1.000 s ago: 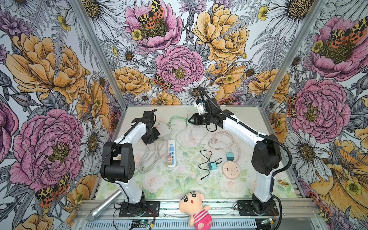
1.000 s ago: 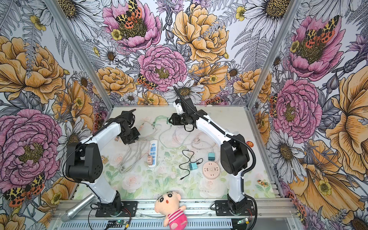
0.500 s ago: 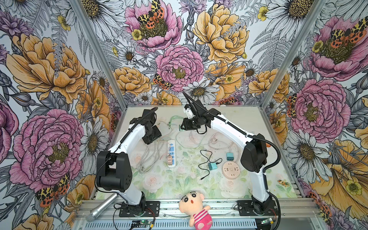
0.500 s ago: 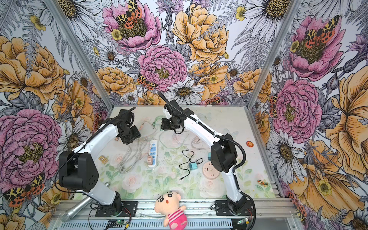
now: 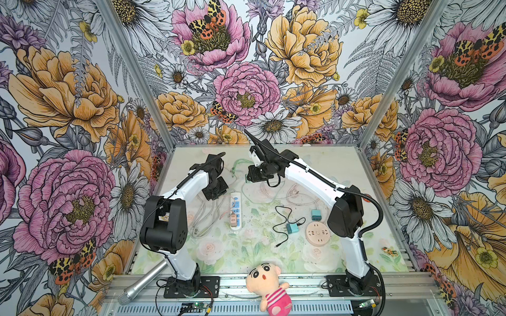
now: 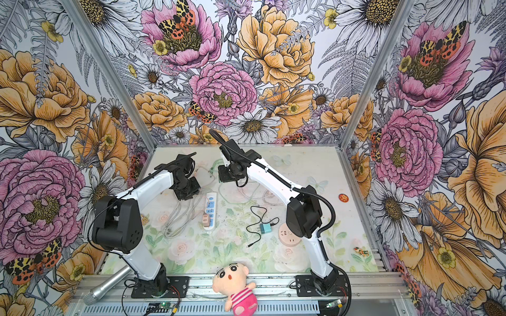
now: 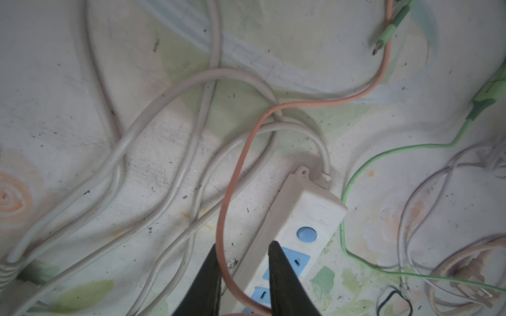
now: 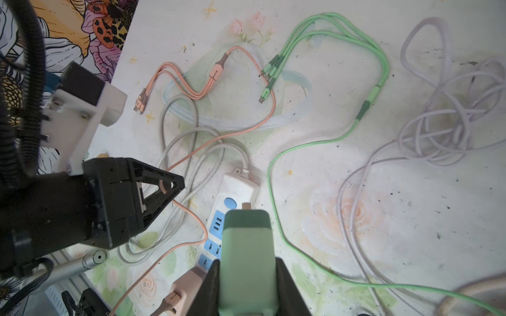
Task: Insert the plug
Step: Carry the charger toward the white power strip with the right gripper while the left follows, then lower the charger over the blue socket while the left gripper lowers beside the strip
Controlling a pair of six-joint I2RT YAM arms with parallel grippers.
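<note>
Right claw grips green plug, held near far end of white power strip, mid-worktop. Left claw narrowly open, pink cable running between its fingers.

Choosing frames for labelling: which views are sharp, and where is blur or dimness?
Both top views: evenly lit and sharp, power strip crisp. Left wrist view: dimmer, slightly soft. Right wrist view: brighter; the near green plug is out of focus, the green cable behind it sharp.
</note>
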